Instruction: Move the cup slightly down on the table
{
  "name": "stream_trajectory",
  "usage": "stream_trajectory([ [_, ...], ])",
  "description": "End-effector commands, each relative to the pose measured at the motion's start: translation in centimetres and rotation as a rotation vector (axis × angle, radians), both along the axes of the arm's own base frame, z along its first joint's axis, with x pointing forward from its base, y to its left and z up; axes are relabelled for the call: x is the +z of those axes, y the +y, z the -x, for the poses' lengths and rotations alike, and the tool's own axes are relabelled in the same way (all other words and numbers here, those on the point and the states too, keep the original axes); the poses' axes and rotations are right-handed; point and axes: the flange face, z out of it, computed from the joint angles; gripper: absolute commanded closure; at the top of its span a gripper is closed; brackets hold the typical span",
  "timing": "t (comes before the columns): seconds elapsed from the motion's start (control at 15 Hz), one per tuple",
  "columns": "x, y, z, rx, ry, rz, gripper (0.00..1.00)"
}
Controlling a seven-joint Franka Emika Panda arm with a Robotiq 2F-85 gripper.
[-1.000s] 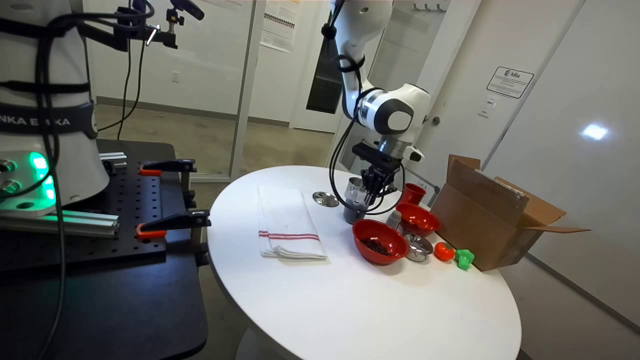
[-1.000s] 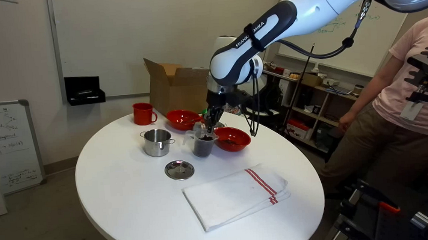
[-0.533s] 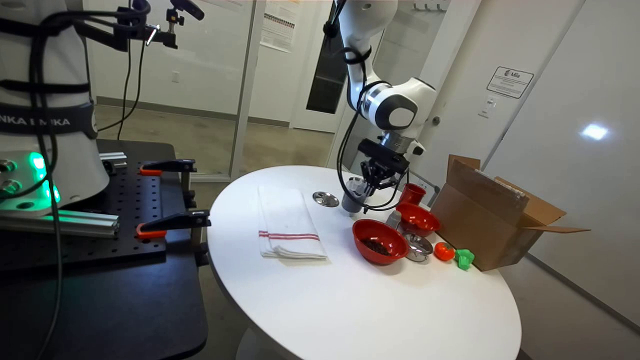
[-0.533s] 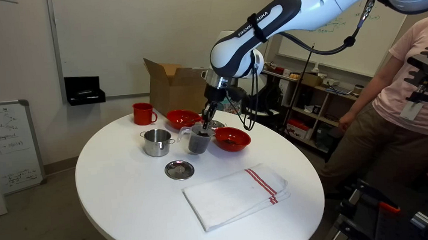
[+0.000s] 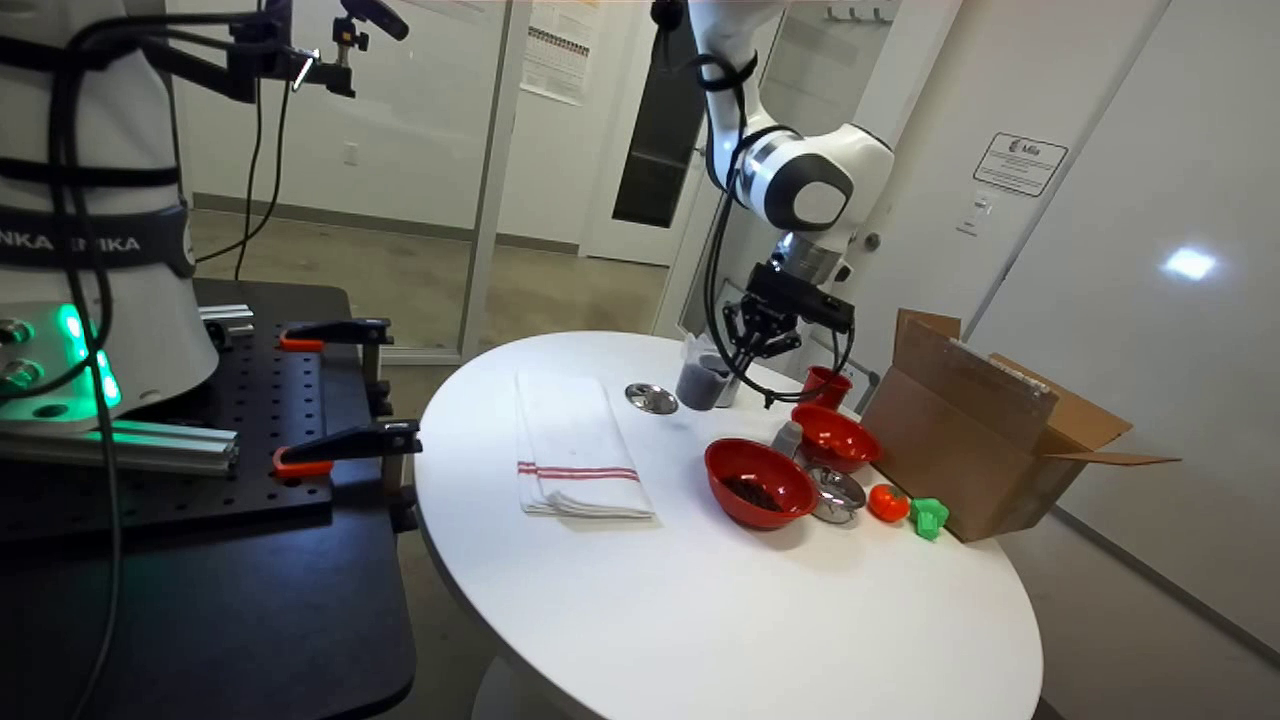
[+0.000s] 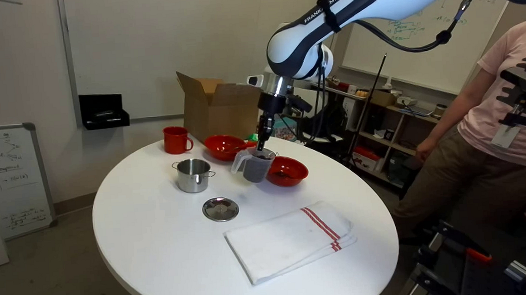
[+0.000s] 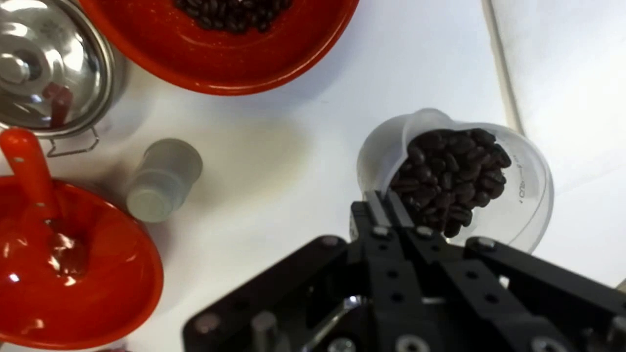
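The cup [image 5: 702,382] is a see-through, grey-looking measuring cup with a handle, part filled with dark beans. It also shows in an exterior view [image 6: 256,170] and in the wrist view [image 7: 523,195]. It hangs tilted above the round white table [image 6: 168,251], with a faint shadow below it. My gripper [image 7: 390,195] is shut on the cup's rim, one finger inside and one outside. In an exterior view the gripper [image 6: 261,146] reaches down to the rim from above. The beans hide the cup's bottom.
A red bowl with beans [image 6: 287,171] stands beside the cup. Near it are a second red bowl [image 5: 838,440], a small grey shaker [image 7: 166,178], a steel pot [image 6: 193,175], a flat lid [image 6: 220,209], a folded towel [image 6: 293,242], a red mug [image 6: 176,140] and a cardboard box [image 5: 970,440].
The arm has risen with the cup in the gripper. The cup stood on the table one second ago; it is now lifted and tilted. The other things have not moved.
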Motion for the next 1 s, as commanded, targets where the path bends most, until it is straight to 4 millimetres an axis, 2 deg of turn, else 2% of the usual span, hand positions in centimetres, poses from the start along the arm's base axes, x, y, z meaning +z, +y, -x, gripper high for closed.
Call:
stream_trajectory([
  [0.0,2.1,0.8,1.8,0.163,0.032,-0.012,1.00],
  [0.6,2.1,1.4,8.0,0.427,0.094,-0.019,1.00],
  [0.8,2.8,1.6,9.1,0.526,0.092,-0.008,1.00],
  [0.93,3.7,1.8,9.0,0.500,0.069,0.007,1.00],
])
